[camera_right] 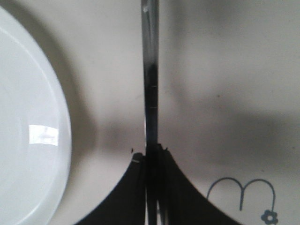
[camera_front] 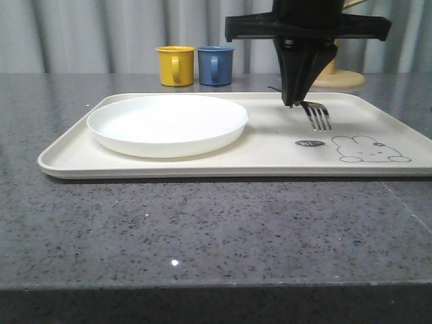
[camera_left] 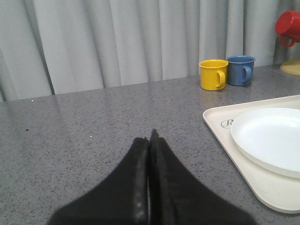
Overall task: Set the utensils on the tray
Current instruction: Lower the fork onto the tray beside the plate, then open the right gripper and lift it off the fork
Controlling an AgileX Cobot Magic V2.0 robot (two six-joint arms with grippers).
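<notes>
A cream tray with a line-drawn rabbit lies on the grey counter, and a round white plate rests on its left half. My right gripper points down over the tray's right part, shut on a silver fork whose tines stick out toward the front, low over the tray. In the right wrist view the fork's handle runs straight out from the closed gripper, beside the plate. My left gripper is shut with nothing in it, over bare counter left of the tray.
A yellow mug and a blue mug stand behind the tray at the back. A red mug hangs on a stand at the back right. Grey curtains close off the rear.
</notes>
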